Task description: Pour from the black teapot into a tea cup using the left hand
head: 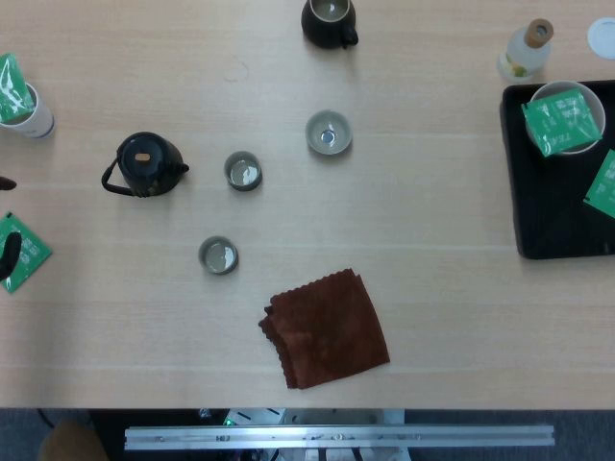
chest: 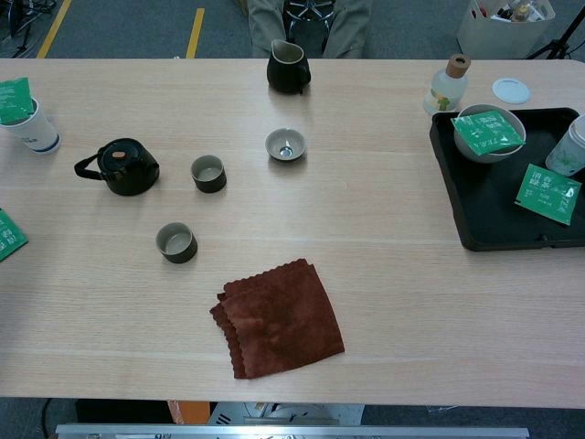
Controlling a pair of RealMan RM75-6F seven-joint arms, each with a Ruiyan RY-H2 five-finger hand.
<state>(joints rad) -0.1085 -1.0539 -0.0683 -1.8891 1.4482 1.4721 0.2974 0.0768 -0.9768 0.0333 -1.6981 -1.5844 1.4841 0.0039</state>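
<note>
Teapot point(head: 146, 164), black, sits untouched on the table point(head: 432, 317), lid on, handle pointing out toward where my left hand point(head: 9, 252) is just showing at the frame edge. Only dark fingertips of that hand are visible in the head view, over a green packet point(head: 23, 253), so I cannot tell whether it is open or closed. My right hand shows in neither view. The teapot lies inward of the left hand and a little ahead, well apart from it. Beyond the teapot from the hand, just past the spout, stands one tea cup point(head: 243, 171); a second cup point(head: 218, 255) sits nearer me, and a wider bowl point(head: 329, 133) is further inward. A brown cloth point(head: 325, 329) lies folded closer to my edge. By my reading nothing is done yet: I have the reach, the grip on the handle, the lift and the pour all left.
</note>
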